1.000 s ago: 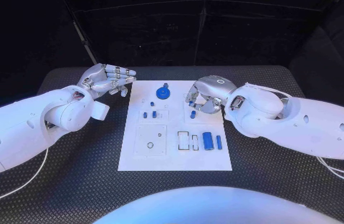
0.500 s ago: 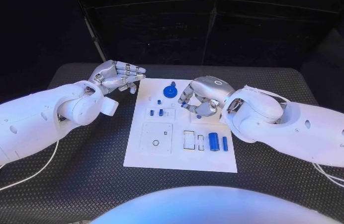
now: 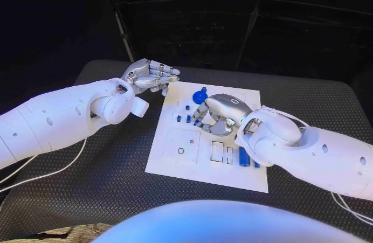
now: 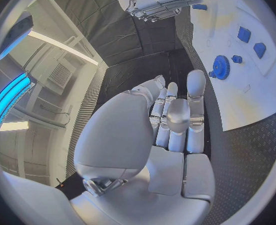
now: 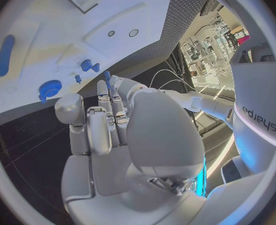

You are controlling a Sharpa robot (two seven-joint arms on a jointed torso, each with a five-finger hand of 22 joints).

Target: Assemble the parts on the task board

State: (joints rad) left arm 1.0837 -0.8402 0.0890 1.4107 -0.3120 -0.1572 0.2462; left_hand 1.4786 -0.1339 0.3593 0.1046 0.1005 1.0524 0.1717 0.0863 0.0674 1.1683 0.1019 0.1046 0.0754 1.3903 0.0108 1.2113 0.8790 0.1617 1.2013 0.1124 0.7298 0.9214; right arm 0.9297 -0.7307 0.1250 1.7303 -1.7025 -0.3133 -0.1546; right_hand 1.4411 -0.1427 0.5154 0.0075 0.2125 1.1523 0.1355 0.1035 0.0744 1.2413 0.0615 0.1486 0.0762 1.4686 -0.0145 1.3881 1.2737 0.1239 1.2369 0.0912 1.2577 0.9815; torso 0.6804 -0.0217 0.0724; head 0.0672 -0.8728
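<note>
Both hands matter: your right hand (image 3: 216, 113) hovers over the task board (image 3: 175, 165) mid-bench, its fingers (image 5: 105, 96) pinching a slim blue part (image 5: 106, 77); next seat it carefully; your left hand (image 3: 149, 75) waits curled, empty

The right robot hand (image 3: 216, 115) hangs over the middle of the task board (image 3: 175, 165), blocking it. The board's lower left lies open, as does bare desk (image 3: 109, 194) at lower left.

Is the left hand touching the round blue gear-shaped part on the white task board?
No; the left hand hovers beside the board's far corner, apart from the gear.
</note>
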